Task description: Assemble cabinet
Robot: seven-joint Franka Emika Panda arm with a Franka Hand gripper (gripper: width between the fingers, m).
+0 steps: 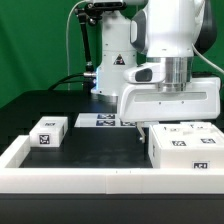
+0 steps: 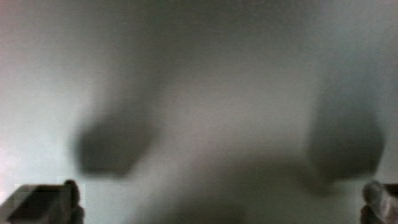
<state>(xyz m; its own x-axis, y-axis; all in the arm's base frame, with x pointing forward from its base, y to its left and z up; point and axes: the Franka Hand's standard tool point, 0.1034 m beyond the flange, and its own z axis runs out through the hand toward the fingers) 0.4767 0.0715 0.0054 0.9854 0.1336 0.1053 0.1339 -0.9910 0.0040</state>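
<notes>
The cabinet (image 1: 185, 148) is a large white box with black-and-white tags, on the table at the exterior view's right. My gripper (image 1: 160, 124) hangs low behind its back edge, very close to it. One pale grey finger (image 1: 143, 129) shows beside the box's left side; the other is hidden. In the wrist view my fingertips (image 2: 45, 203) stand far apart at the picture's edges, so the gripper (image 2: 214, 205) is open with nothing between them. A blurred white surface (image 2: 214, 90) fills that view, too close to make out. A small white tagged block (image 1: 48, 132) lies at the left.
The marker board (image 1: 104, 120) lies flat at the back centre, near the arm's base. A long low white rail (image 1: 80, 178) runs along the table's front and up its left side. Dark tabletop (image 1: 100, 145) lies between the block and the cabinet.
</notes>
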